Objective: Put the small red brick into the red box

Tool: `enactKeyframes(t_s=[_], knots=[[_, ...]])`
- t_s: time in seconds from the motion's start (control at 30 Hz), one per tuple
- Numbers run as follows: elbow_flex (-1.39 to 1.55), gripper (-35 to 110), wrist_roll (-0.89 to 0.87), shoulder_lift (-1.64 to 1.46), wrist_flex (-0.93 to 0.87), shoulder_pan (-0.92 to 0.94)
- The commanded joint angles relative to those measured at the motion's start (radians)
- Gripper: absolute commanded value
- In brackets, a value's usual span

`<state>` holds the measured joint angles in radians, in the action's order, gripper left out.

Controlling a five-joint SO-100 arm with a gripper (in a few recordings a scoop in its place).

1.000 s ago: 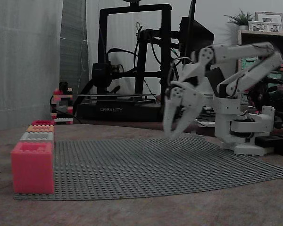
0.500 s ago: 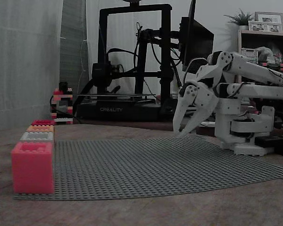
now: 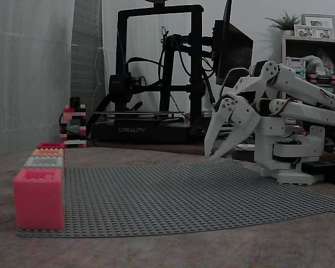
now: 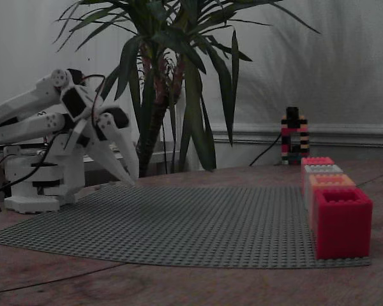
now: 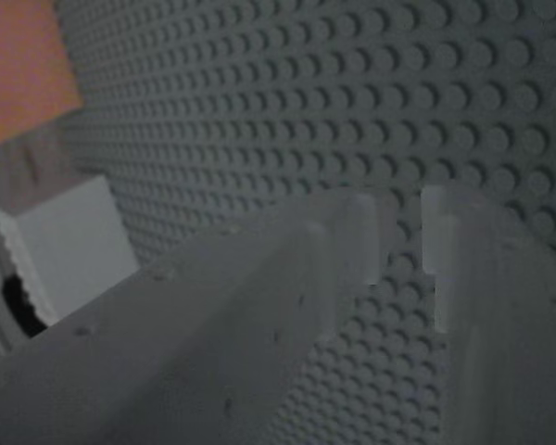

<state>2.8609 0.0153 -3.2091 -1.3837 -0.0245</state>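
Observation:
The red box (image 4: 341, 220) is deep crimson with a studded rim and stands at the near right corner of the grey baseplate (image 4: 198, 223). In a fixed view the red box (image 3: 50, 145) is the farthest in the row of boxes at the left. The small red brick is out of view. My white gripper (image 3: 210, 156) hangs just above the baseplate's studs, close to the arm's base and far from the boxes. In the wrist view the gripper (image 5: 400, 232) is open a narrow gap, and only baseplate studs show between the fingers.
Three other boxes line the same baseplate edge: a salmon-pink box (image 3: 38, 198), a white box (image 3: 43, 162) and a pale orange box (image 3: 47, 152). A black 3D printer (image 3: 156, 72) stands behind the table. A potted plant (image 4: 172, 83) rises behind the arm.
The arm has folded back toward its base, which carried the gripper right in the fixed view. Over the last half second it hardly moved.

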Motion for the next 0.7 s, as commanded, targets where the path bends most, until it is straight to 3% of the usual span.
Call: enactKeyframes(t_s=[0.0, 0.67], knots=[[-0.008, 0, -0.003, -0.011, -0.026, -0.026], [-0.008, 0, -0.012, -0.011, -0.026, -0.026]])
